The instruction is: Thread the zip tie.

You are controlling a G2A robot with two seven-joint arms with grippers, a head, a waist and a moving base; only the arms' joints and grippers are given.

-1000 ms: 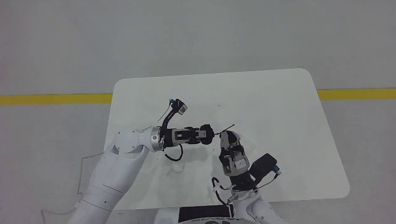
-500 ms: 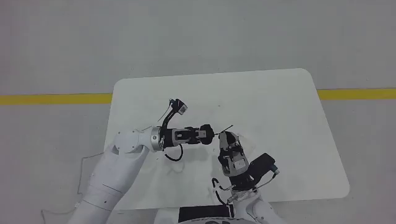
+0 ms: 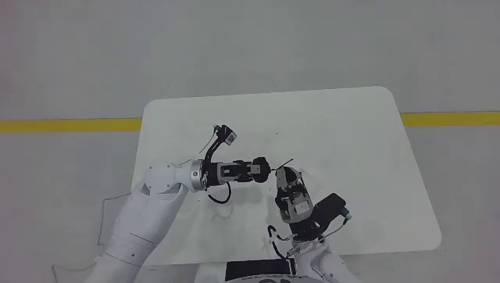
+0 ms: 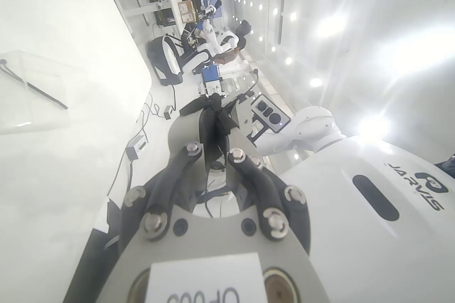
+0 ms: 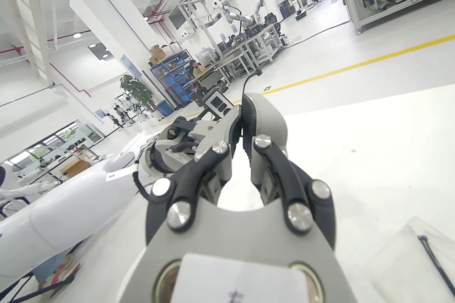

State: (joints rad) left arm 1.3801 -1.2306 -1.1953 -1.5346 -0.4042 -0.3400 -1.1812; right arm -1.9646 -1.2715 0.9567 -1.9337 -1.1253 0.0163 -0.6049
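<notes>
Top view: both sets of jaws meet over the white surface [image 3: 351, 127], with its far and side edges well apart from them and its near edge too. Open room lies all around. The right jaws are clenched on the zip tie [image 5: 244, 95], a thin black strap rising beyond their tips to a small head. The left jaws, just beside them, are pressed together; what they pinch is unclear.

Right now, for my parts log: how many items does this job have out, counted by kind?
Clear plastic container: 1
Black plastic zip ties: 2 (held zip tie in the right gripper, loose zip tie on the container)
Total: 3
</notes>
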